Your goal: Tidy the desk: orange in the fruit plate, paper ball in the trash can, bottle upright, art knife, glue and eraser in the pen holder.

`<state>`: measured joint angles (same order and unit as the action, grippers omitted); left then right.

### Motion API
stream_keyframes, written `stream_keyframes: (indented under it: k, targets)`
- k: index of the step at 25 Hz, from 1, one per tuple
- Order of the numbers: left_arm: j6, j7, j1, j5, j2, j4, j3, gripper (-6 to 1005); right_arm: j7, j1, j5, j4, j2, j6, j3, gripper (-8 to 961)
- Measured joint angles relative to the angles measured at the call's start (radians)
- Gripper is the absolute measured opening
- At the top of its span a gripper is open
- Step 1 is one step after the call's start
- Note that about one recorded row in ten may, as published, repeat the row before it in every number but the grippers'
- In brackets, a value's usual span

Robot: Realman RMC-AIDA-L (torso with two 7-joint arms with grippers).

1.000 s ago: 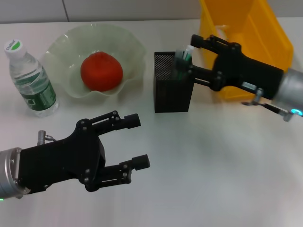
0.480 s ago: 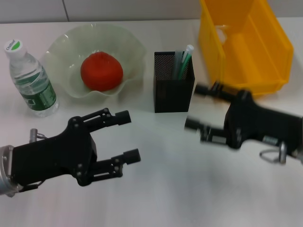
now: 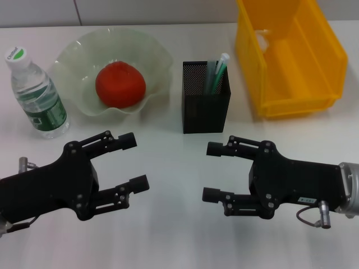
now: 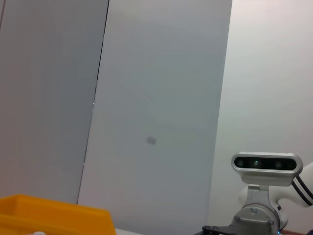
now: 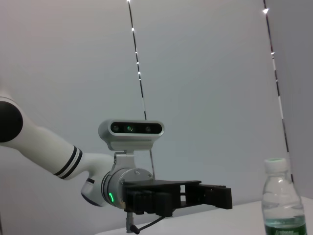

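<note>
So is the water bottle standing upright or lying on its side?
Upright. In the head view the bottle stands on its base left of the fruit plate, cap on top; the right wrist view also shows it vertical.

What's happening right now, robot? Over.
Left gripper and right gripper open, empty, low over table. Red-orange fruit in pale green plate. Plastic water bottle upright. Nothing obstructing.

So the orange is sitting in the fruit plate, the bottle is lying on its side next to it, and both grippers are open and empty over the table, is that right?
Not quite. The bottle stands upright beside the fruit plate, cap up, as the head view shows. The rest holds: the orange is in the plate, and the left gripper and right gripper are both open and empty over the table.
</note>
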<state>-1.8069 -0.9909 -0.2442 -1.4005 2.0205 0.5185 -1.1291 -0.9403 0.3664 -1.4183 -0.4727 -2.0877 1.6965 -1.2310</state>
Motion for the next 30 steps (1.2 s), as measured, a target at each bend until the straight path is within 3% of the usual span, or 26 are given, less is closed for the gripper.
stream_keyframes:
  k: [9,30]
  targets:
    - [0.049,0.005,0.028,-0.076,0.000,-0.002,0.012,759,0.000,0.022,0.000,0.029,-0.002,-0.007,-0.004,773]
    - [0.058,0.008,0.035,-0.080,0.004,-0.012,0.014,756,0.000,0.040,-0.002,0.067,-0.001,-0.022,-0.004,773]
